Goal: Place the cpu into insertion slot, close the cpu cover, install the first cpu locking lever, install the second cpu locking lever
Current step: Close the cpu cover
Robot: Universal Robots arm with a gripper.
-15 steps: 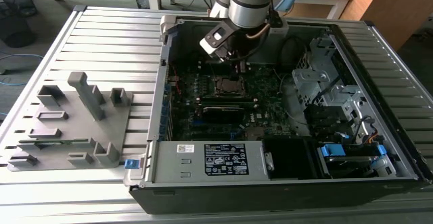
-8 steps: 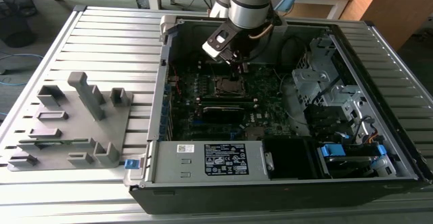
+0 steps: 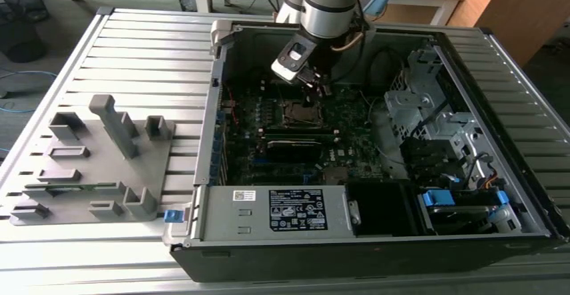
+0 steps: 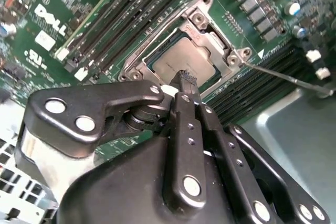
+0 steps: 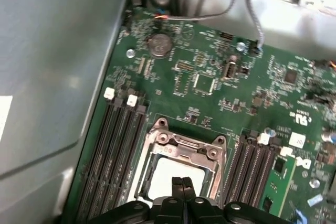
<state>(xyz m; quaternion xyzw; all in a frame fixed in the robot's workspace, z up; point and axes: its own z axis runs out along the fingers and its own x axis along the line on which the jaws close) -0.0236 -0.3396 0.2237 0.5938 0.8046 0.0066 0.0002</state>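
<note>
The cpu (image 4: 181,62), a square chip with a dull silver top, lies in the insertion slot (image 3: 303,113) on the green board. The cpu cover (image 4: 206,29), a silvery frame with a square window, lies down around it. A thin metal locking lever (image 4: 286,78) sticks out sideways from the socket's corner. My gripper (image 4: 187,78) is shut, its black fingertips pressed together right over the cpu's edge with nothing between them. The first wrist view shows the cpu (image 5: 165,174), the cover (image 5: 186,141) and my gripper (image 5: 182,182) over the chip. In the exterior view my gripper (image 3: 314,88) hangs just behind the slot.
Memory slots (image 4: 118,32) flank the socket. A black card module (image 3: 294,149) and a labelled power supply box (image 3: 285,211) lie nearer the case's front. Drive cages (image 3: 428,108) fill the exterior view's right. A grey fixture (image 3: 98,161) stands outside on the exterior view's left.
</note>
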